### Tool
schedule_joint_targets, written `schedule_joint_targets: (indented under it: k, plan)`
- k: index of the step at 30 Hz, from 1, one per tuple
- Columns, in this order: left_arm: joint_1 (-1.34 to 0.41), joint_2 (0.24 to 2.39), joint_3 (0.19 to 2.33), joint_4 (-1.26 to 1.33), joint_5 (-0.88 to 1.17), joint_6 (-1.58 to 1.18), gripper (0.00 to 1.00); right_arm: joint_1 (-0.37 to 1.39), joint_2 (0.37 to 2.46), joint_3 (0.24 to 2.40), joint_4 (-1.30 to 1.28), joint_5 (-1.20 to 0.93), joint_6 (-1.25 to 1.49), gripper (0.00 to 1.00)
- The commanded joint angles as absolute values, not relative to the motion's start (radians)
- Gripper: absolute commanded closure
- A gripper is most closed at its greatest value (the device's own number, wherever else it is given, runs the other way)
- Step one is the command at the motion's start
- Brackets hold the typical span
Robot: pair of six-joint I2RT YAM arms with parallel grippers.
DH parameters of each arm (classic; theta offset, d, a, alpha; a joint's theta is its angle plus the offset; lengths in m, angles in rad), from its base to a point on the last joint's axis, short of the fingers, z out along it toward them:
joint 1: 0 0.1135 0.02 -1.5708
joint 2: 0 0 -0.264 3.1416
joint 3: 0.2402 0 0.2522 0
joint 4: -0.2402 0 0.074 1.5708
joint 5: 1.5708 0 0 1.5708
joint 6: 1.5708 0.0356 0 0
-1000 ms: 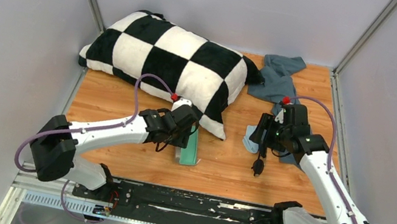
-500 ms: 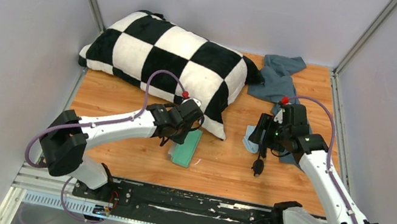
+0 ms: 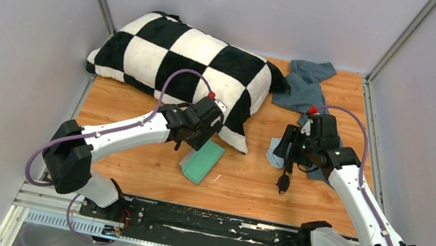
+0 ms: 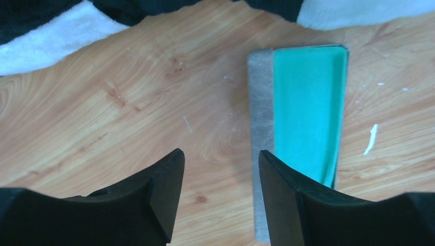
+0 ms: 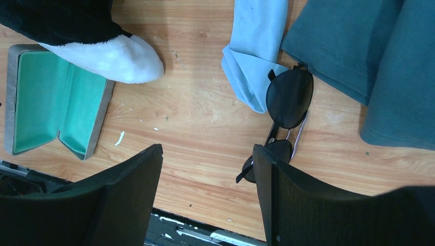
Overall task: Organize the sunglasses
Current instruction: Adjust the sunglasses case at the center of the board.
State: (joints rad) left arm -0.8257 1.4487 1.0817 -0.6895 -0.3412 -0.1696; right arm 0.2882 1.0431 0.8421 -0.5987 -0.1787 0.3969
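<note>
The black folded sunglasses (image 5: 289, 97) lie on the wooden table with one lens against a light-blue cloth (image 5: 255, 48); in the top view the sunglasses (image 3: 284, 179) sit just in front of my right gripper (image 3: 282, 157). That gripper (image 5: 208, 149) hovers open and empty, with the glasses beside its right finger. The grey case (image 3: 202, 161) lies open, its green lining (image 4: 308, 113) up. My left gripper (image 4: 220, 154) is open above bare wood, and the case lies just right of its right finger. In the top view the left gripper (image 3: 187, 145) is at the case's far-left end.
A black-and-white checkered pillow (image 3: 184, 66) fills the back left, and its corner (image 5: 110, 59) reaches toward the case. A dark blue-grey garment (image 3: 306, 84) lies at the back right, next to the cloth. Enclosure walls rise on both sides. The black base rail (image 3: 198, 221) runs along the front.
The case has turned clockwise, still lying open. My left gripper has let go of it and pulled back toward the pillow. The right arm has not moved.
</note>
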Motion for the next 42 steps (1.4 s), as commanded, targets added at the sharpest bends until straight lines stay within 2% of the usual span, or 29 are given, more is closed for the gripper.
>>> schedule_joint_targets:
  k: [1, 6, 8, 10, 16, 21, 27, 30, 36, 42]
  plan:
    - [-0.822, 1.406, 1.133, -0.694, -0.276, -0.202, 0.35, 0.304, 1.035, 0.835, -0.615, -0.152, 0.384, 0.3]
    - [-0.824, 1.324, 1.114, -0.681, -0.149, -0.322, 0.26, 0.304, 1.038, 0.827, -0.615, -0.147, 0.387, 0.3]
    - [-0.824, 1.299, 1.087, -0.674, -0.129, -0.362, 0.11, 0.304, 1.039, 0.827, -0.614, -0.145, 0.386, 0.29]
    - [-0.827, 1.282, 1.046, -0.663, -0.148, -0.383, 0.02, 0.304, 1.043, 0.827, -0.609, -0.149, 0.386, 0.29]
    - [-0.827, 1.279, 0.926, -0.562, -0.154, -0.361, 0.01, 0.303, 1.058, 0.833, -0.596, -0.173, 0.392, 0.3]
    - [-0.827, 1.366, 0.932, -0.545, -0.12, -0.335, 0.12, 0.304, 1.044, 0.827, -0.598, -0.172, 0.394, 0.3]
    - [-0.827, 1.415, 0.959, -0.558, -0.151, -0.308, 0.39, 0.303, 1.029, 0.819, -0.6, -0.174, 0.395, 0.3]
    - [-0.825, 1.434, 0.976, -0.579, -0.173, -0.288, 0.47, 0.304, 1.029, 0.819, -0.601, -0.175, 0.395, 0.3]
    - [-0.824, 1.452, 1.016, -0.622, -0.239, -0.22, 0.76, 0.303, 1.03, 0.819, -0.6, -0.176, 0.394, 0.3]
    - [-0.824, 1.477, 1.076, -0.675, -0.332, -0.081, 0.83, 0.304, 1.04, 0.825, -0.6, -0.179, 0.394, 0.3]
